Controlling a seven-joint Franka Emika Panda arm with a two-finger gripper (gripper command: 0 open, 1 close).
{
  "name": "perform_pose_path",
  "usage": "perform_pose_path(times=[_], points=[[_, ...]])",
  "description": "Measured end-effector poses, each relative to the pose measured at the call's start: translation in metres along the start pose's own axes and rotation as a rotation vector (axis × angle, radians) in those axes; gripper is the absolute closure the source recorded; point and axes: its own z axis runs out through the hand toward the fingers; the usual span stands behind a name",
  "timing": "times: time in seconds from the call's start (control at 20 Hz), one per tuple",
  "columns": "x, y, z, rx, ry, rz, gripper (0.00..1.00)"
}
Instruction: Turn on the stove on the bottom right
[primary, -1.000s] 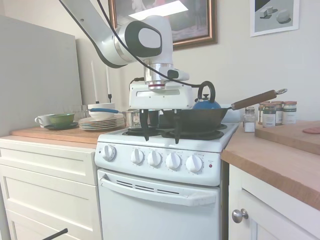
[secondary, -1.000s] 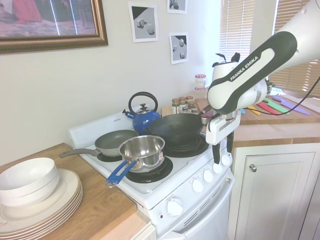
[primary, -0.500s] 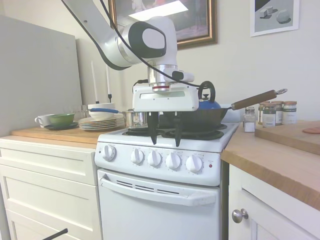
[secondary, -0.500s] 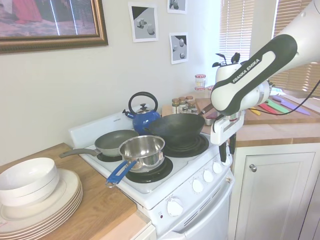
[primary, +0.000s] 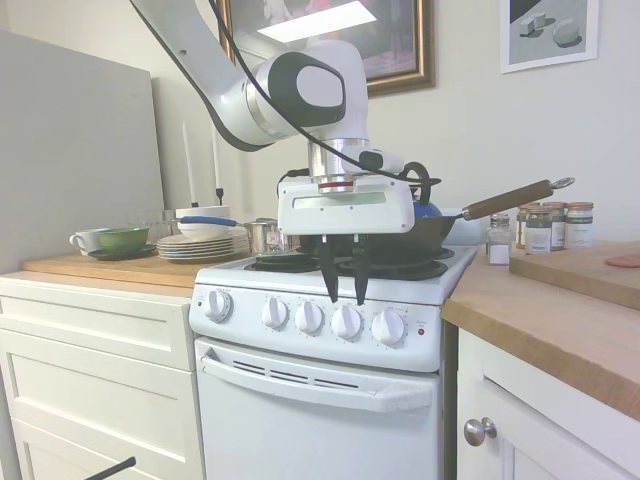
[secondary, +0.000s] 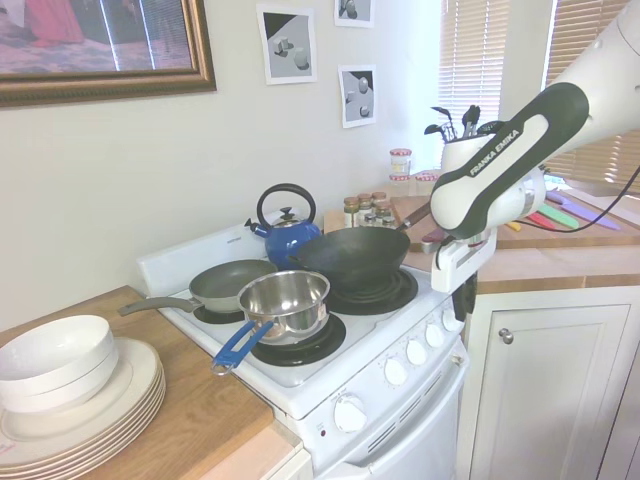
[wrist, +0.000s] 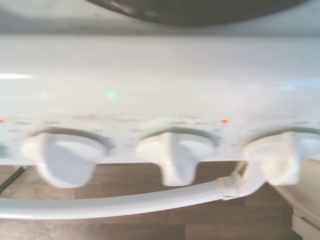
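I stand in a kitchen with pale walls. A wooden tabletop (primary: 560, 320) runs along both sides of the stove (primary: 320, 390), which sits between cream cabinets. On the wall hang a framed painting (secondary: 100, 50) and small black-and-white prints (secondary: 283, 42). A stack of plates (secondary: 90, 405) with a white bowl (secondary: 55, 360) rests beside the stove; spice jars (primary: 550, 226) line up on the other side. On the burners sit a blue kettle (secondary: 287, 236), a dark wok (secondary: 352, 258), a grey frying pan (secondary: 228, 284) and a steel saucepan (secondary: 285, 300) with a blue handle.

My forearm reads "FRANKA EMIKA" in the second exterior view.

My hand (primary: 345, 292) hangs fingers-down over the stove's front edge, above the row of white knobs (primary: 346, 322), at the fourth from the left. The two dark fingers (primary: 329, 275) stand a narrow gap apart, grasping nothing. Since a second ago I have slid toward the knob end nearest the red light (primary: 421, 331), and the fingers have drawn closer together. The wrist view shows three knobs and the oven handle (wrist: 125, 204), blurred.
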Motion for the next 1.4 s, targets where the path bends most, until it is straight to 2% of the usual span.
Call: perform_pose_path(times=[0.4,1.4], points=[[0.01,0.02,0.002,0.004,0.016,0.015,1.0],[0.034,0.018,0.02,0.002,0.022,0.03,1.0]])
